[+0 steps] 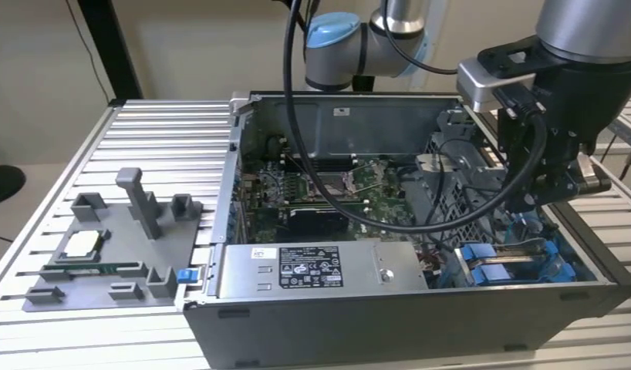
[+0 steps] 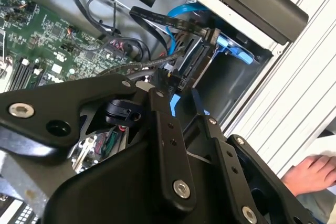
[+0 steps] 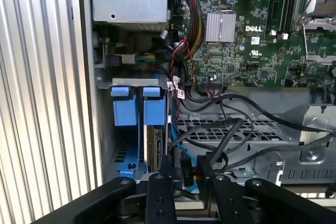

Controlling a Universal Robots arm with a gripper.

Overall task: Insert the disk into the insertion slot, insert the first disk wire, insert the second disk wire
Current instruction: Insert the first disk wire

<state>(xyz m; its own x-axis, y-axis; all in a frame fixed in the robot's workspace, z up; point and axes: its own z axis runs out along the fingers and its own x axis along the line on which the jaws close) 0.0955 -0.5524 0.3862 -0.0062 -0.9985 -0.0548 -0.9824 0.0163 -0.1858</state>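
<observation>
**Claw** (image 3: 186,158): black, two-fingered, on a Universal Robots arm. In the exterior view the claw (image 1: 542,196) is lowered into the drive-bay corner of an open computer case (image 1: 398,327). It is spread only a little. In the first wrist view its fingers (image 3: 167,182) stand either side of a black connector (image 3: 187,172), with a narrow gap on each side. They do not press on it.

**Disk** (image 3: 154,146): seated edge-on in the bay slot just ahead of the claw. It is clipped in a blue carrier (image 3: 128,109), whose two tabs sit at the slot mouth.

**Wires**: a blue cable (image 2: 181,10) and a flat black cable (image 2: 157,18) run to the connector block just beyond the fingertips in the second wrist view.

**Motherboard** (image 1: 326,193): green, on the case floor beside the claw, across the drive cage.

**Power-supply box** (image 1: 305,270): grey and labelled, beyond the disk as seen from the claw.

**Fixture tray** (image 1: 109,250): grey, on the ribbed tabletop (image 1: 161,131), well apart from the claw on the far side of the case.

**A person's hand** (image 2: 310,174): rests outside the case, near the claw's side.
</observation>
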